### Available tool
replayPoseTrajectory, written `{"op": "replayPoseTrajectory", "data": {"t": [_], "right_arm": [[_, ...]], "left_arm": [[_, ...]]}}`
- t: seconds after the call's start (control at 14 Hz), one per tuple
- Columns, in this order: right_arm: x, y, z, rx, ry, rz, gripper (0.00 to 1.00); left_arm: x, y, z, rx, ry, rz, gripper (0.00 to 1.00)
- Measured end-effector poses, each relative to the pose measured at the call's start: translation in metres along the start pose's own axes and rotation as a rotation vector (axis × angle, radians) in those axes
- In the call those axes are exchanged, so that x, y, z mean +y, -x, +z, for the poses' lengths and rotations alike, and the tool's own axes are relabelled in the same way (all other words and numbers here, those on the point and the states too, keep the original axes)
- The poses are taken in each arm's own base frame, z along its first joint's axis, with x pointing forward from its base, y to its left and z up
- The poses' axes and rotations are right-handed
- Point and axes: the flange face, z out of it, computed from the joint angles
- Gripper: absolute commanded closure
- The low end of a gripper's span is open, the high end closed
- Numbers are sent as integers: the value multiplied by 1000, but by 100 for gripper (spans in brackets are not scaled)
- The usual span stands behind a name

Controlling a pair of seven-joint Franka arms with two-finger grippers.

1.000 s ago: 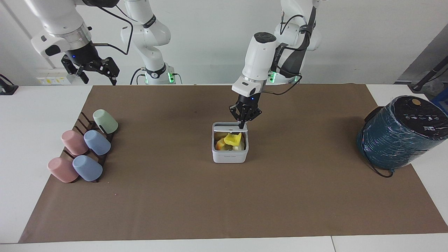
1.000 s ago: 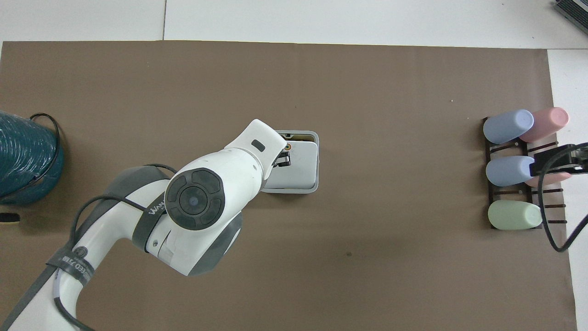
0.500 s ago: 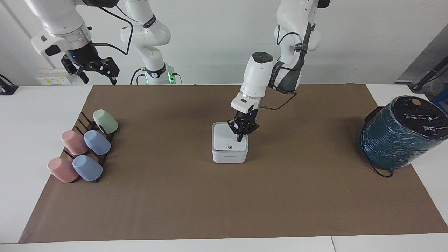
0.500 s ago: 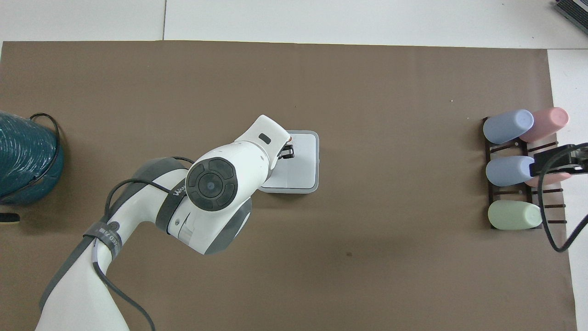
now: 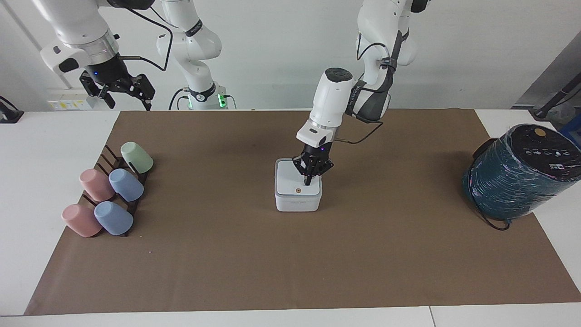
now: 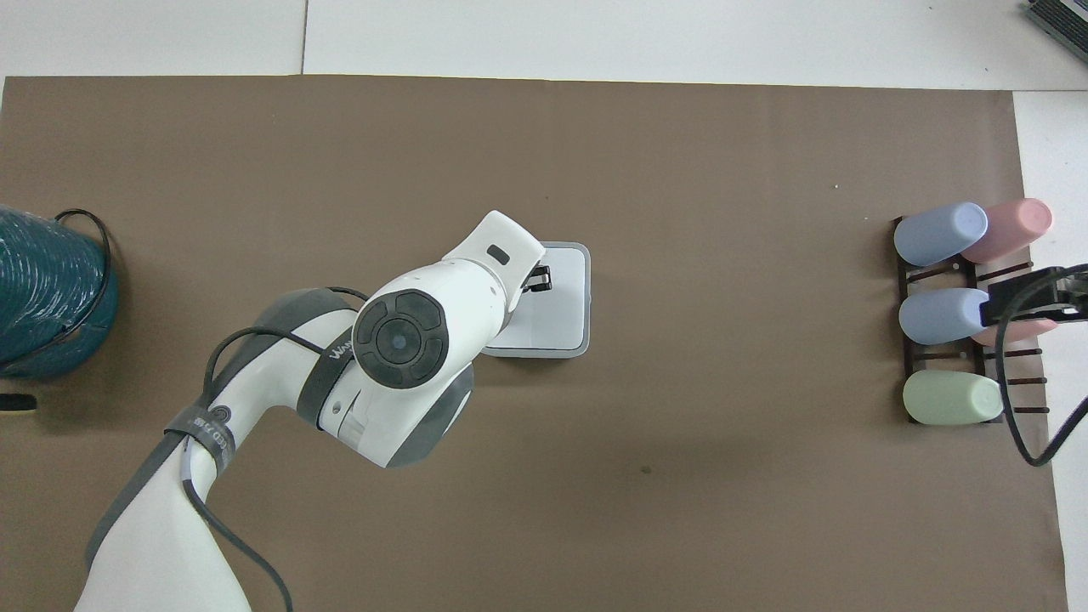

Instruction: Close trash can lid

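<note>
The small white trash can (image 5: pixel 298 203) stands in the middle of the brown mat, and shows in the overhead view (image 6: pixel 557 347) too. Its lid (image 5: pixel 291 178) lies flat on the grey rim, orange dot up, and also shows in the overhead view (image 6: pixel 565 297). My left gripper (image 5: pixel 308 181) points down with its fingers shut together, tip on the lid; in the overhead view the left gripper (image 6: pixel 541 280) is partly hidden by the arm. My right gripper (image 5: pixel 122 93) hangs open in the air at the right arm's end, waiting.
A rack of several pastel cups (image 5: pixel 109 195) sits at the right arm's end of the mat. A large teal-wrapped, black-topped cylinder (image 5: pixel 517 175) with a black cable stands at the left arm's end.
The lid went from tilted open, with yellow contents showing, to flat on the can. My left gripper came down with it and now rests a little nearer the lid's middle.
</note>
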Motion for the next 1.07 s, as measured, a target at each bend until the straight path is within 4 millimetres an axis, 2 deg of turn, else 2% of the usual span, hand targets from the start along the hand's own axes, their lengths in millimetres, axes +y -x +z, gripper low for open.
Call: {"op": "replayPoseTrajectory", "data": {"t": [0.29,0.57,0.64,0.79,0.93,1.0,1.07], "right_arm": [[0,0,0,0,0,0,0],[0,0,0,0,0,0,0],[0,0,0,1,0,0,0],[0,0,-1,1,0,0,0],[0,1,-1,2,0,0,0],[0,1,-1,2,0,0,0],[0,1,-1,2,0,0,0]], "left_arm": [[15,-6,9,22,28,4,100],[21,-7,11,25,36,-7,100],[22,-8,9,23,34,-13,88],[20,-10,-2,-12,-2,-23,55],[6,-15,-39,-85,-85,-44,50],[-8,-17,-65,-134,-140,-62,41],[-24,-19,-90,-174,-187,-82,22]]}}
